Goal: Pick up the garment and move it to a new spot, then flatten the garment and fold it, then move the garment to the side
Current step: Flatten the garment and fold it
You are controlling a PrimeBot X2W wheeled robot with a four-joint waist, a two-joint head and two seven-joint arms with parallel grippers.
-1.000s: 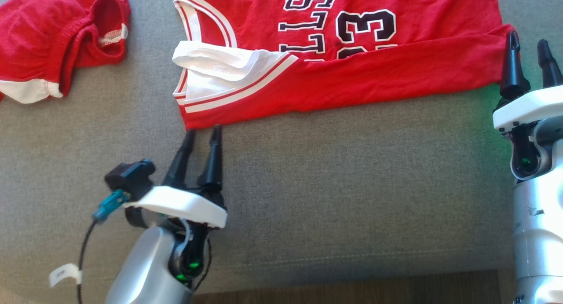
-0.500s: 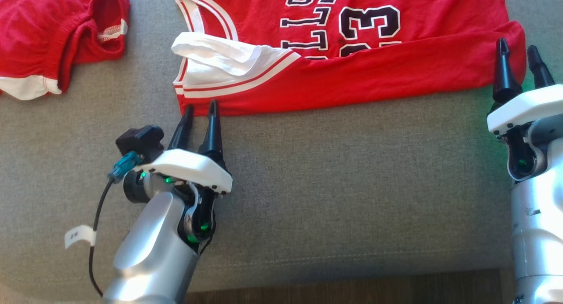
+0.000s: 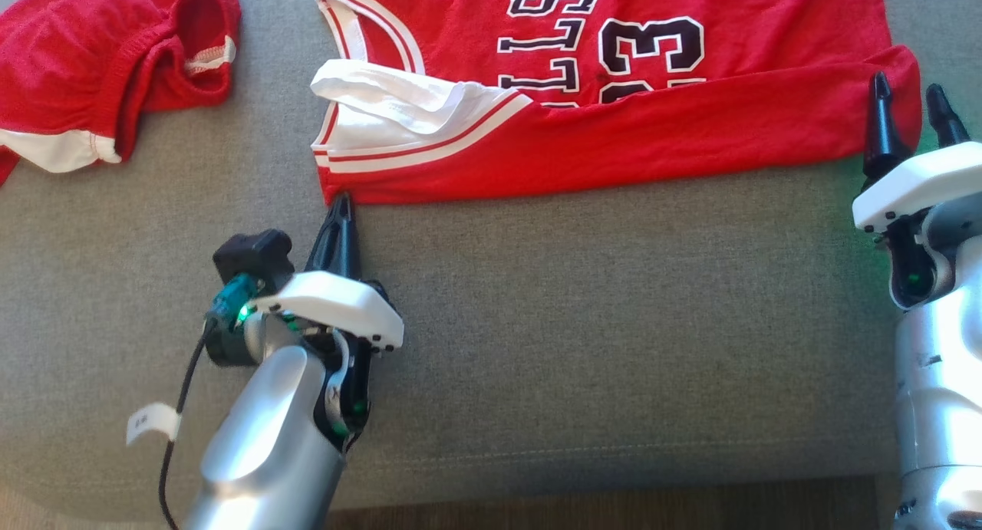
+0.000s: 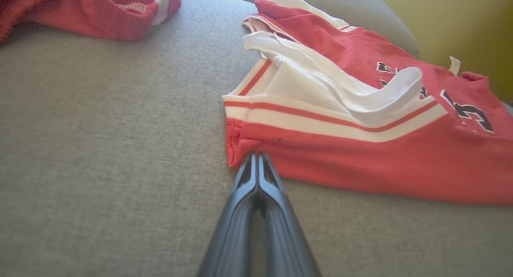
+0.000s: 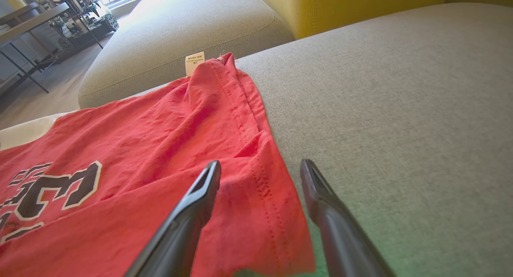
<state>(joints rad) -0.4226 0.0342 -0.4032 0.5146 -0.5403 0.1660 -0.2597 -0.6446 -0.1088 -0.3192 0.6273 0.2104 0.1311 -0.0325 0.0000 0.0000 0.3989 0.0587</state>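
The left gripper [image 3: 343,205] has its 2 fingers [image 4: 240,213] pressed together, pointing forward from a silver forearm [image 3: 268,438]; the right gripper [image 3: 907,93] has its 2 spread apart.

1. A grey upholstered cushion [image 3: 614,323] is spread beneath the left gripper [image 3: 343,204] and the right gripper [image 3: 909,100].
2. A red jersey [image 3: 652,139] is laid on it, spanning from one gripper's tips to the other's.
3. Red shorts [image 3: 92,70] are bunched on it, beyond and left of the left gripper.
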